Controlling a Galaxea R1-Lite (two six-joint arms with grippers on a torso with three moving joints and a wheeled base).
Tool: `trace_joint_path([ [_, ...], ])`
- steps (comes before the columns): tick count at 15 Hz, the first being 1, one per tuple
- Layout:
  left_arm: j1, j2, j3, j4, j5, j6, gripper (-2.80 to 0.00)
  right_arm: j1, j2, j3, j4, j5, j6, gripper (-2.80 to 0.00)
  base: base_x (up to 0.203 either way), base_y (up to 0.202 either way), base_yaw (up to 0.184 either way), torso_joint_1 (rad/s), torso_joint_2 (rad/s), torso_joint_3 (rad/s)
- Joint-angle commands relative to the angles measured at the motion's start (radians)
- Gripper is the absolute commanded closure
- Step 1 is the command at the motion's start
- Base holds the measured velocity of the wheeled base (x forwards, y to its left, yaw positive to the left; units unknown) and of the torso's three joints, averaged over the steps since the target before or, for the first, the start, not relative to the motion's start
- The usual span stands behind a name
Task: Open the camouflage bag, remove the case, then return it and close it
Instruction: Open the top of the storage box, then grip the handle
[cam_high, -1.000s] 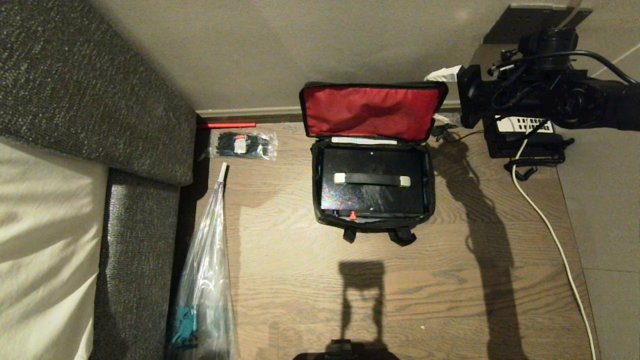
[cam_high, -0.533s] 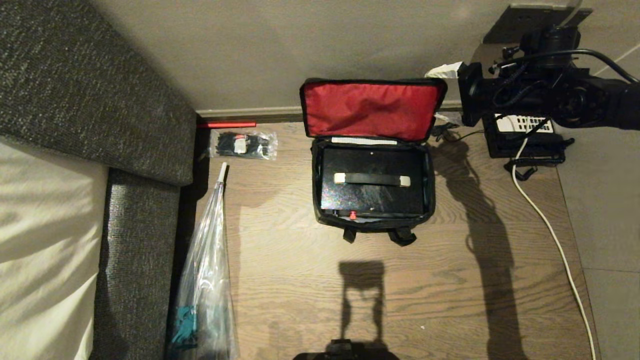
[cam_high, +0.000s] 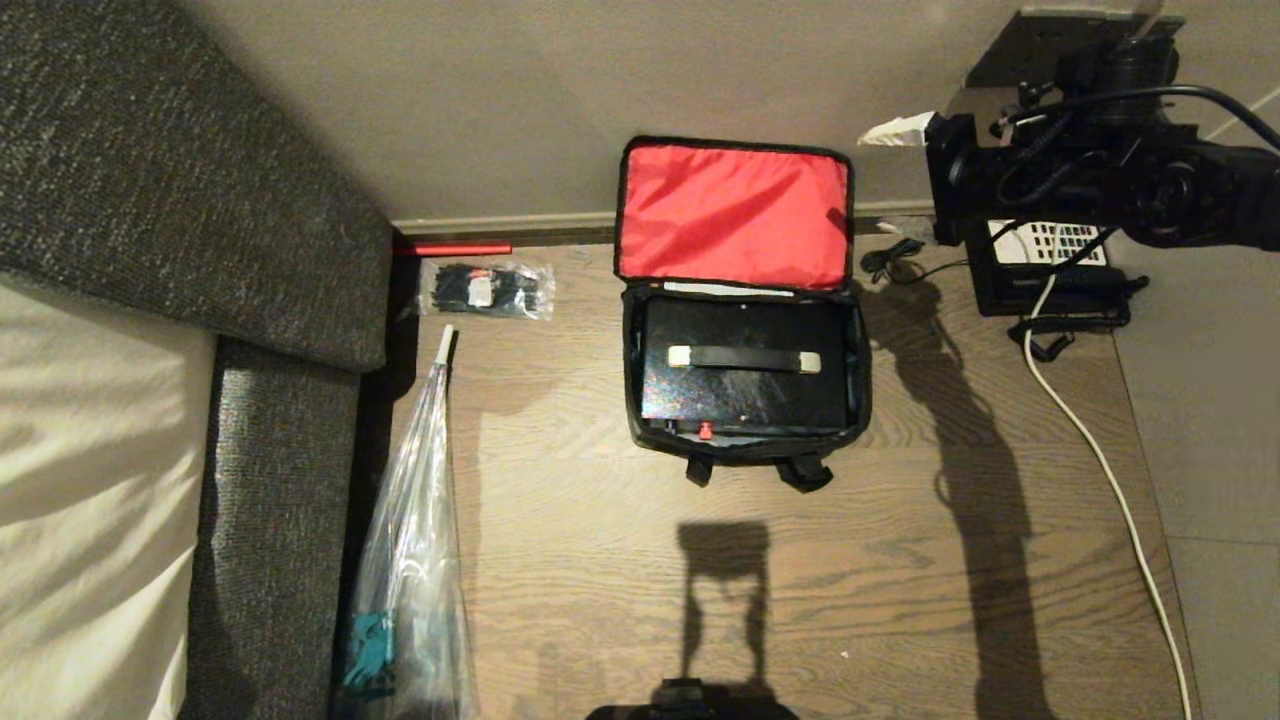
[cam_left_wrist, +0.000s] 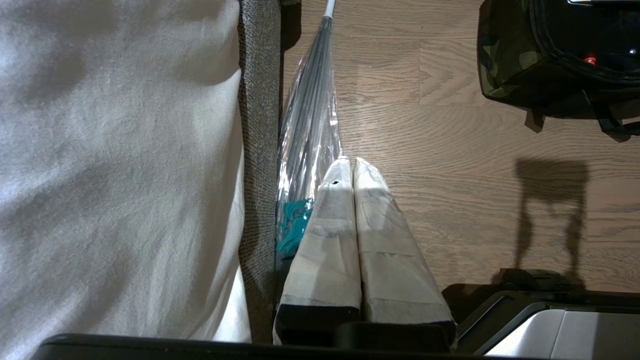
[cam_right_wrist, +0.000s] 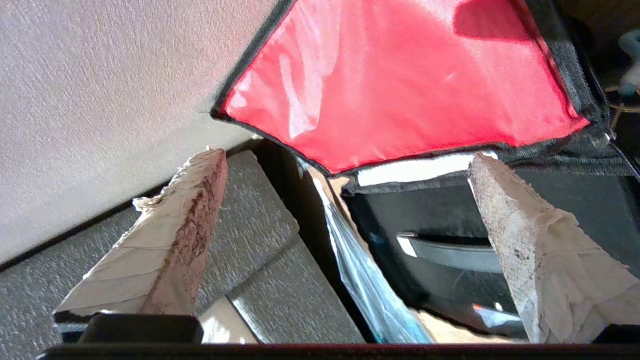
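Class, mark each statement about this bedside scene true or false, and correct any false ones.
1. The camouflage bag stands open, its red-lined lid raised. True.
2. The case lies on the floor beside the bag. False: it sits inside the bag.
3. The right end effector is open and holds nothing. True.
4. The left end effector grips the case handle. False: it is shut on nothing, away from the bag, near the wrapped umbrella.
5. A telephone sits right of the bag. True.
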Motion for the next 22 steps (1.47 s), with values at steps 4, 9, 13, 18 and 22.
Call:
trace_joint_path([
  [4,0.0,0.0,0.0,0.0,0.001,0.0,0.0,0.001,-0.011,0.007,0.069,0.013,-0.005,0.0,0.0,0.0,0.0,0.0,0.0,0.0],
  [9,0.0,-0.001,0.0,0.0,0.0,0.0,0.0,0.001,-0.02,0.017,0.184,0.078,-0.037,0.0,0.0,0.0,0.0,0.0,0.0,0.0],
  [13,0.0,0.0,0.0,0.0,0.001,0.0,0.0,0.011,-0.023,0.033,0.362,0.105,-0.205,0.0,0.0,0.0,0.0,0.0,0.0,0.0],
  [18,0.0,-0.001,0.0,0.0,0.001,0.0,0.0,0.028,-0.049,0.062,0.544,0.104,-0.367,0.0,0.0,0.0,0.0,0.0,0.0,0.0],
  [22,0.0,-0.001,0.0,0.0,-0.001,0.0,0.0,0.045,-0.149,0.126,0.665,0.105,-0.426,0.0,0.0,0.0,0.0,0.0,0.0,0.0],
])
